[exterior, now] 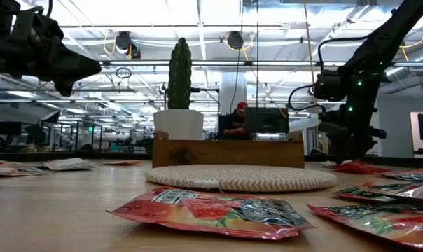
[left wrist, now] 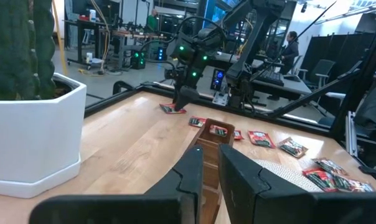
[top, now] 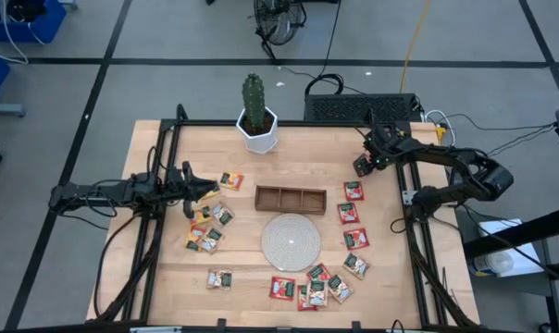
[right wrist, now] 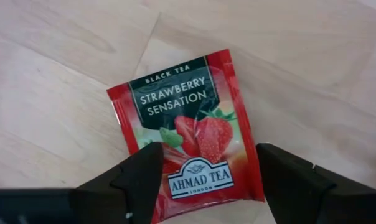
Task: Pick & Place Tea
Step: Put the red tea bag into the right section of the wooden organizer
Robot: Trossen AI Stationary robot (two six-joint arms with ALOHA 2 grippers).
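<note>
Right gripper (right wrist: 203,180) open astride red sachet (right wrist: 188,127) (flat on table (right wrist: 57,74)).

sachet (right wrist: 187,127): red, dark green band, strawberry print | cactus (top: 253,100): green | pot (top: 258,132): white | disc (top: 290,240): pale woven

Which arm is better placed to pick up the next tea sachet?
The right: its open gripper hangs directly over a red strawberry sachet, fingers straddling it. The left gripper is high above the left pile.

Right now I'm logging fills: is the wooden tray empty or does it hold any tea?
Empty. The high view shows no sachet lying in the wooden tray; all its compartments are empty.
</note>
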